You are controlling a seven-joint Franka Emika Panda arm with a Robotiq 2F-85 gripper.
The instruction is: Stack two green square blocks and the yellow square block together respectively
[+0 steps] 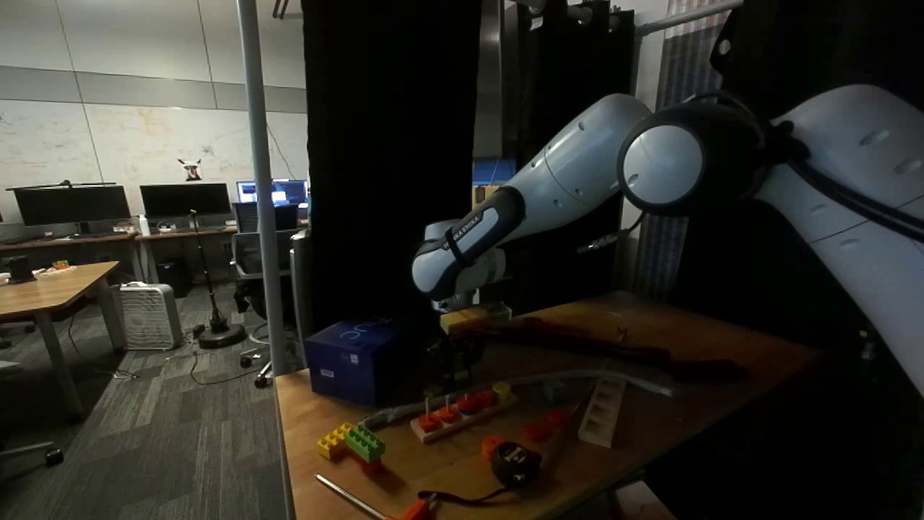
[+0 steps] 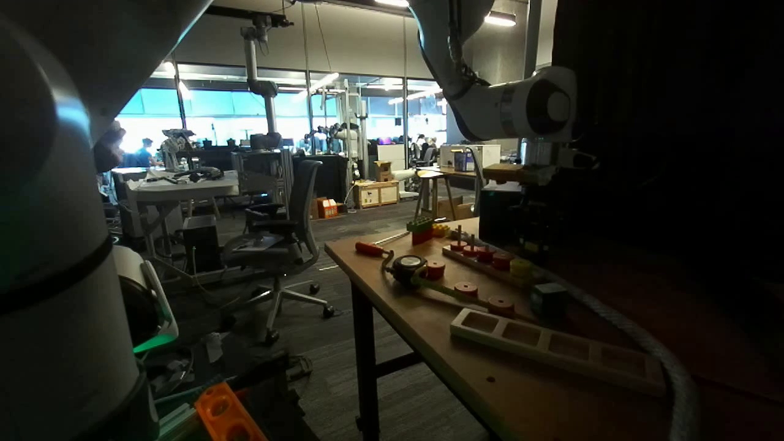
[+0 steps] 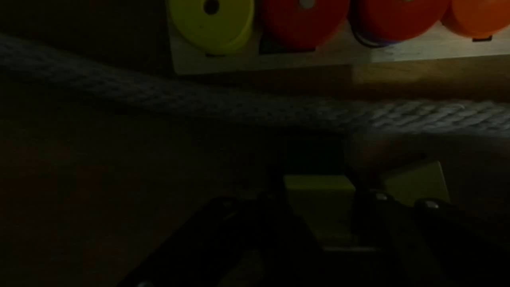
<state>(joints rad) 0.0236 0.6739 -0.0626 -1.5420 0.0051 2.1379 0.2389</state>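
Three loose discs [image 2: 466, 290]; one rope [image 3: 247, 104]

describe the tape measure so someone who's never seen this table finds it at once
Start at the wooden table and go to the corner where a red-handled screwdriver lies. The tape measure sits between that screwdriver's handle and a loose reddish disc. Unlike those two neighbours, it has a rounded black case.

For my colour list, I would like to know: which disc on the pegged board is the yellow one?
The yellow disc is the end one, leftmost in the wrist view on the pegged board. The other discs there show red or orange tops.
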